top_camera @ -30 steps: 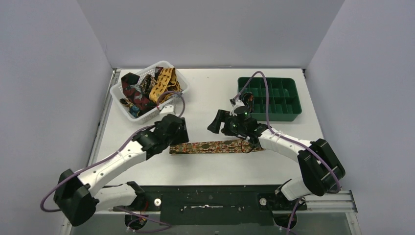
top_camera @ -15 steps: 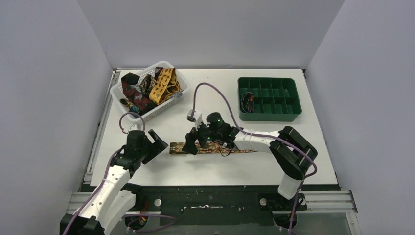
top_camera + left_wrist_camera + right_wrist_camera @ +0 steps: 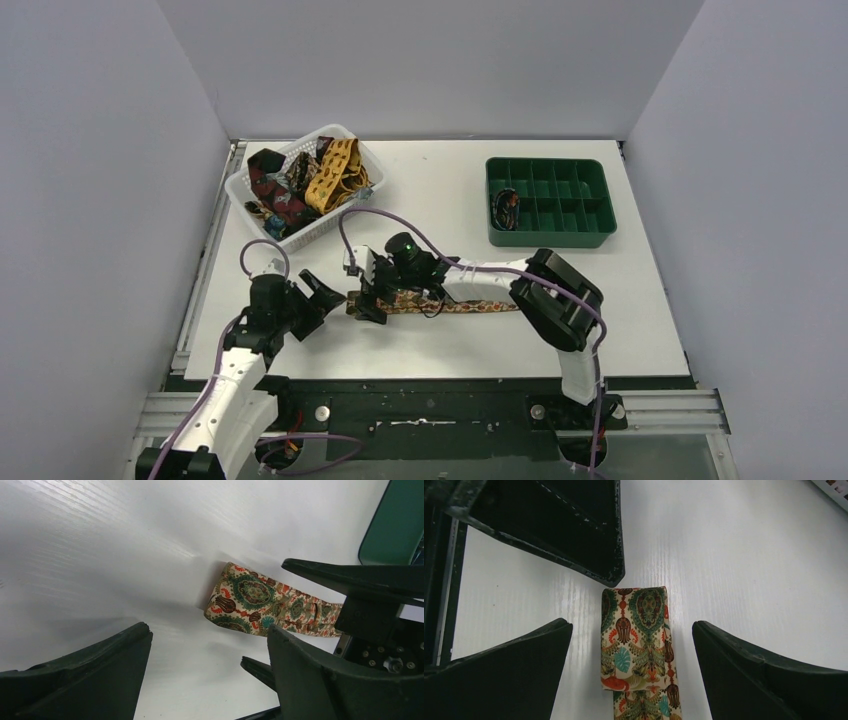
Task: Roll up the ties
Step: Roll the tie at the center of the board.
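Observation:
One brown-orange multicolour tie point(image 3: 450, 300) lies flat across the middle of the table, its left end folded over. My right gripper point(image 3: 368, 297) is open and straddles that folded end point(image 3: 639, 630) without touching it; the gripper's midpoint shows in the right wrist view point(image 3: 633, 672). My left gripper point(image 3: 322, 300) is open and empty just left of the tie end point(image 3: 250, 600), low over the table point(image 3: 210, 675). More ties, dark red and mustard yellow point(image 3: 335, 172), lie heaped in a white basket point(image 3: 237, 183). One small coiled tie point(image 3: 505, 210) sits in a green tray compartment.
The white basket stands at the back left. A green compartment tray point(image 3: 550, 240) stands at the back right. Purple cables loop above both wrists. My right gripper's fingers point(image 3: 360, 575) show in the left wrist view, close to my left fingers.
My right gripper has slid left along the tie to its folded left end. My left arm has drawn back left and toward the near edge, off the tie.

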Robot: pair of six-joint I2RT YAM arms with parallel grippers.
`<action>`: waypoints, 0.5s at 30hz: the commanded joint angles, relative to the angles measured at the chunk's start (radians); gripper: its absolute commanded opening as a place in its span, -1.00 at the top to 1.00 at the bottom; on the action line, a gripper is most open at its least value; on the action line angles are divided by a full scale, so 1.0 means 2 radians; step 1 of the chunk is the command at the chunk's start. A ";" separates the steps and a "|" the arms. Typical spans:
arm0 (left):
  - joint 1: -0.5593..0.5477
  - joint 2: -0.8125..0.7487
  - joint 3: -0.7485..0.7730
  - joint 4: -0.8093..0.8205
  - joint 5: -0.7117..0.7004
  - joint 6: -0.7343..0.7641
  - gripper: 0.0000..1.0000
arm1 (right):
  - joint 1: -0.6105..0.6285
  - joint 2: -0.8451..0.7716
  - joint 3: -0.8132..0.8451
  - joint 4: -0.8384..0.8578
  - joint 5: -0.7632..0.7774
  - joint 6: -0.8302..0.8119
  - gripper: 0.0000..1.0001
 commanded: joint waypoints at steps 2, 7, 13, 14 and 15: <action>0.006 -0.020 0.001 0.022 0.008 -0.007 -0.66 | 0.003 0.034 0.047 -0.031 -0.016 -0.067 -0.88; 0.007 -0.028 0.002 0.017 0.003 -0.008 -0.66 | 0.002 0.069 0.074 -0.053 -0.023 -0.076 -0.74; 0.009 -0.029 0.004 0.016 0.002 -0.006 -0.66 | 0.003 0.089 0.080 -0.069 -0.022 -0.092 -0.40; 0.009 -0.029 0.003 0.016 0.002 -0.007 -0.66 | 0.003 0.089 0.076 -0.068 -0.021 -0.092 -0.33; 0.009 -0.029 0.003 0.017 0.002 -0.007 -0.66 | 0.003 0.089 0.073 -0.067 -0.023 -0.092 -0.25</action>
